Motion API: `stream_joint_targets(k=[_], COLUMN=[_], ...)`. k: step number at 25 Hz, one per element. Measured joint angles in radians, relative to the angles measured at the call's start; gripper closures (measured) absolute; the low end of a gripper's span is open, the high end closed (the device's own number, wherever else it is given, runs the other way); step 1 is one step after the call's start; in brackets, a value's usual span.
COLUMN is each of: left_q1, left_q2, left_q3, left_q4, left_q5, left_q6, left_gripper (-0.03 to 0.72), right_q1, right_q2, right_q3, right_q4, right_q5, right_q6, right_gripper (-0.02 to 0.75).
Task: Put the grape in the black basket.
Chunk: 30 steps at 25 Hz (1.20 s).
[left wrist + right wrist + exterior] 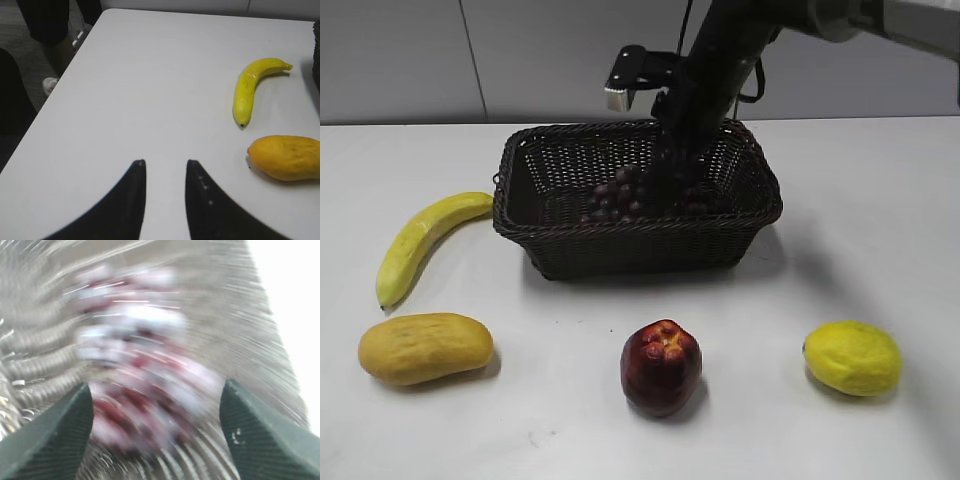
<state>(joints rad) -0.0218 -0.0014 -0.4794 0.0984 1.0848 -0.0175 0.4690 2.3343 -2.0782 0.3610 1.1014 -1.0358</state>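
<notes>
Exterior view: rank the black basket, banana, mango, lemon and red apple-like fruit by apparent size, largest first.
1. Black basket, by far the largest.
2. Banana, the longest of the fruits.
3. Mango.
4. Lemon and red apple-like fruit: too alike to separate.

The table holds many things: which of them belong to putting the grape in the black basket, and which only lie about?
Belong to the job: grape, black basket, right gripper.
Only lying about: banana, mango, dark red fruit, lemon, left gripper.
</notes>
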Motion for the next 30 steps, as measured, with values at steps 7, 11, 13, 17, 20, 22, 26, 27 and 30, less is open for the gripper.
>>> stream_joint_targets(k=[7,11,13,17,20,22,26,27,30], left_q1=[0.000,0.000,0.000,0.000,0.000,0.000,0.000,0.000,0.000], left_q2=[0.000,0.000,0.000,0.000,0.000,0.000,0.000,0.000,0.000], left_q3=[0.000,0.000,0.000,0.000,0.000,0.000,0.000,0.000,0.000], left_q4=[0.000,0.000,0.000,0.000,0.000,0.000,0.000,0.000,0.000], left_q5=[0.000,0.000,0.000,0.000,0.000,0.000,0.000,0.000,0.000], left_q6=[0.000,0.000,0.000,0.000,0.000,0.000,0.000,0.000,0.000], left_gripper=[0.471,0.471,0.471,0.471,0.471,0.471,0.471,0.471,0.471], right_q1=[-0.138,-0.257,-0.308,-0.392,-0.427,-0.432,-0.432,-0.432,-0.432], right_q2=[-0.155,-0.217,-0.240,-0.286,-0.335,-0.378,-0.460,-0.482,-0.557], right_q3=[0.000,0.000,0.001,0.016,0.048,0.074,0.124,0.145,0.245], right_q4=[-0.004,-0.046,-0.090,-0.221,-0.256,-0.258,-0.237,-0.236,-0.237], right_q5=[-0.052,-0.056,-0.056,-0.027,0.021,0.049,0.082,0.082,0.082], right_q6=[0.292,0.514,0.647,0.831,0.869,0.874,0.885,0.897,0.915], right_gripper=[0.146,0.146,0.146,0.146,0.146,0.146,0.146,0.146,0.146])
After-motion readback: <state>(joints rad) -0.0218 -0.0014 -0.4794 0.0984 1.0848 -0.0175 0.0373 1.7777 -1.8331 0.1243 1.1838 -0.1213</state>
